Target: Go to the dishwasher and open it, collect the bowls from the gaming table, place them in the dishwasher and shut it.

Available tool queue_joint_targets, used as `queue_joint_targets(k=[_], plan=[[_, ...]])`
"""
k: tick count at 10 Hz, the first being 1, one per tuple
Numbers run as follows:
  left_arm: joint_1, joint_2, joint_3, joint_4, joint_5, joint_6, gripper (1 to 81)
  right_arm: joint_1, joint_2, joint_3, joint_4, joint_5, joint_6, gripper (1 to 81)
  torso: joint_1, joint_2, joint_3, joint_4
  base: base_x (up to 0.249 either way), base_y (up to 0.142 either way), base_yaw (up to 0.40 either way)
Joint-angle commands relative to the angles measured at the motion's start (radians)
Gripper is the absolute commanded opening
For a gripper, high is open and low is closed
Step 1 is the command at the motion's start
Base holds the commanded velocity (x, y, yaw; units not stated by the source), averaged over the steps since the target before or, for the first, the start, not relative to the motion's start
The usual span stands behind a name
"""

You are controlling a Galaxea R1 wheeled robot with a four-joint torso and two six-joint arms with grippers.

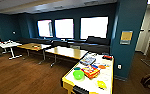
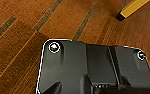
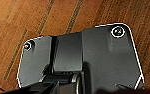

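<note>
While I look down from the head camera, the gaming table [image 1: 108, 75] stands just ahead on my right, with a green bowl [image 1: 78, 74] near its yellow edge beside game boxes [image 1: 90, 71] and an orange bowl [image 1: 102, 66] farther back. Both wrist views show wooden floor [image 2: 21, 50]; I cannot tell either gripper's state.

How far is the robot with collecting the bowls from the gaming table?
Nothing looks collected yet. The gaming table is close ahead, and a green bowl and an orange bowl sit on it among game boxes. Both wrist views show wooden floor. The dishwasher's state cannot be judged here.
</note>
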Motion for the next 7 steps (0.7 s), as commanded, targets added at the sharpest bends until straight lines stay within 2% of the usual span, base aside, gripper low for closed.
queue_joint_targets(k=[1, 3, 7], plan=[[-0.063, -0.006, -0.003, 0.0, 0.039, 0.003, 81.1, 0.059, 0.0, 0.004, -0.003, -0.042, 0.001, 81.1, 0.0, 0.0, 0.0, 0.0, 0.19, 0.0, 0.0], [-0.062, -0.006, -0.002, -0.001, 0.039, 0.003, 81.1, 0.057, 0.0, 0.004, -0.003, -0.042, 0.001, 81.1, 0.0, 0.0, 0.0, 0.0, 0.184, 0.035, 0.0], [-0.063, -0.006, -0.002, -0.001, 0.041, 0.003, 81.1, 0.057, 0.0, 0.004, -0.004, -0.042, 0.001, 81.1, 0.001, 0.0, 0.0, 0.0, 0.144, 0.088, 0.0]])
